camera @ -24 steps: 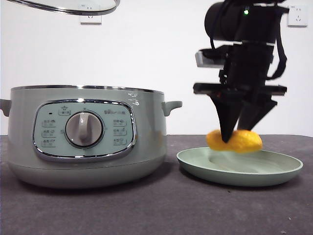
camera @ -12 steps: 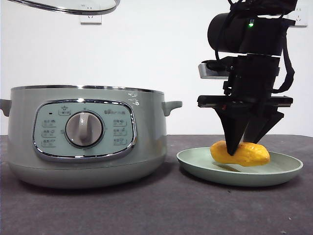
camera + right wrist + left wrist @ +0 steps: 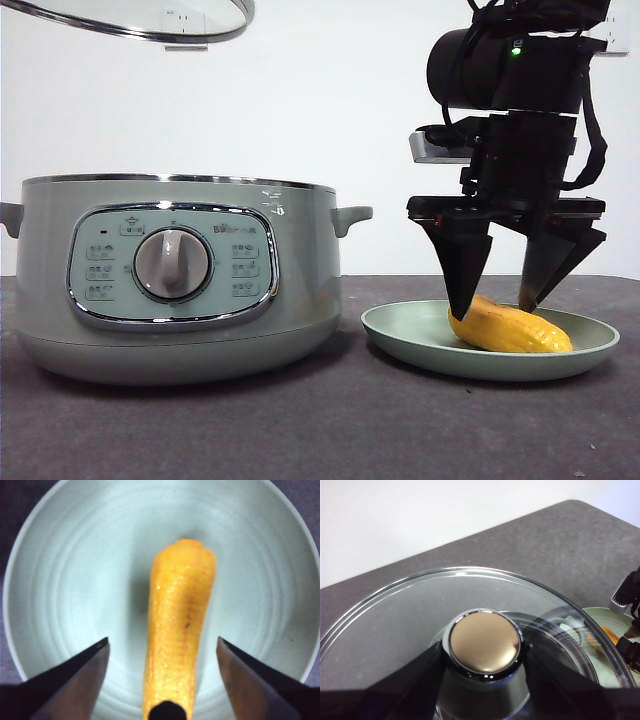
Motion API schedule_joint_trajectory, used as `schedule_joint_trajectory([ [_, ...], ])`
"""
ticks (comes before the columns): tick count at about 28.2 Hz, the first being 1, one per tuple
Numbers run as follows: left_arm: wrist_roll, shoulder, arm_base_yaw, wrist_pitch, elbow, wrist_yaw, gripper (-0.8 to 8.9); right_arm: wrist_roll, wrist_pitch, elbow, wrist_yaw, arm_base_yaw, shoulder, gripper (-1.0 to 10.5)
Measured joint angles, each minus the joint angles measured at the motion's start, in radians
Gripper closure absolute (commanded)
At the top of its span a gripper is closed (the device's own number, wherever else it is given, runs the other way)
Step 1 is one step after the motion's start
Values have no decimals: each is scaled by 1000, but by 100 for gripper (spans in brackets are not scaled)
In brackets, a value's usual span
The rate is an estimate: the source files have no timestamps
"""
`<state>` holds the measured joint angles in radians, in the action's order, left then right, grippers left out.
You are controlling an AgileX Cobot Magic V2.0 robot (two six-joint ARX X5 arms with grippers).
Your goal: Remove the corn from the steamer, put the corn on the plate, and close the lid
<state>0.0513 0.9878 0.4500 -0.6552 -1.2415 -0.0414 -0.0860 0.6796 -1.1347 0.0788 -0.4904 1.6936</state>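
The corn [image 3: 510,330] lies on its side in the pale-green plate [image 3: 400,335], just right of the open steamer [image 3: 175,275]. The right gripper [image 3: 495,300] straddles it, jaws spread and apart from it. The left gripper [image 3: 482,680] pinches the glass lid's [image 3: 130,18] knob, holding it high above the steamer.

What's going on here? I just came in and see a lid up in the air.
The right gripper has its jaws open on either side of the corn, which lies on the plate. The left gripper holds the lid by its knob, high above the steamer, which stands open. Closing it is what remains.
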Motion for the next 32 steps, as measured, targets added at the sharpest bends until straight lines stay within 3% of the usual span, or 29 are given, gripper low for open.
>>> schedule_joint_trajectory([
  [6, 0, 58, 0, 13, 0, 36, 822, -6, 9, 4, 0, 0, -50, 564],
  [22, -19, 296, 0, 69, 0, 96, 822, -21, 10, 4, 3, 0, -400, 568],
  [32, -34, 351, 0, 100, 0, 116, 822, -23, 11, 4, 3, 0, -470, 569],
])
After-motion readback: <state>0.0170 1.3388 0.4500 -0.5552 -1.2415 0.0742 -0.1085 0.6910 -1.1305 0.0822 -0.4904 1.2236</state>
